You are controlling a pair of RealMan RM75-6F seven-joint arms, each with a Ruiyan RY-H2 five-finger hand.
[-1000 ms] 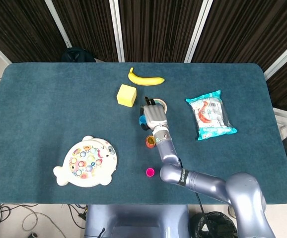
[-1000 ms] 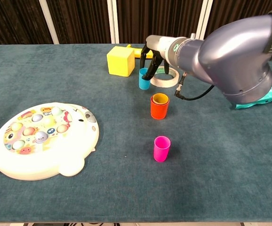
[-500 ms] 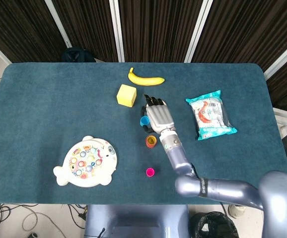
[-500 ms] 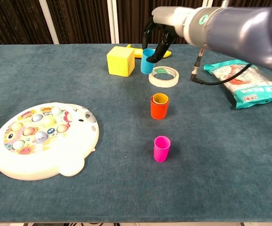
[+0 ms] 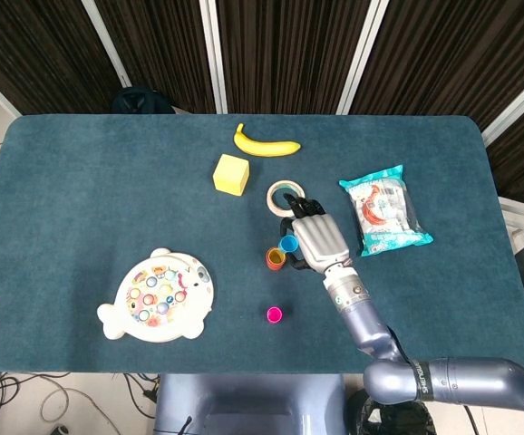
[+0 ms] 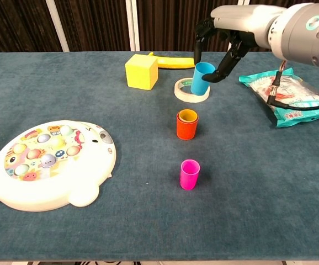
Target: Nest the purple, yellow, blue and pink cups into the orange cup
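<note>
One robot hand [image 5: 315, 240], the right, shows in the head view; the left is in neither view. It pinches the blue cup [image 5: 288, 244] at its left side, above the bench [image 5: 81, 190]. The orange cup [image 5: 274, 259] stands just left of and slightly nearer than the held cup, with a yellow cup inside it; whether a purple one lies within cannot be told. The pink cup [image 5: 274, 314] stands nearer the robot, apart. The tape roll [image 5: 285, 196] lies just beyond the robot hand.

In the chest view the right robot hand [image 6: 221, 45] holds the blue cup [image 6: 202, 77] by its upper wall and rim, fingers curled on the far side, the cup raised and tilted. The orange cup [image 6: 186, 126] stands below and nearer, yellow rim [image 6: 187, 115] showing; the pink cup [image 6: 190, 174] is nearer yet.

Judgement: these cups look light, rigid and smooth-walled. Grip near the rim, lightly, keeping the base free to enter the stack; a tilted cup may jam or tip the stack.
</note>
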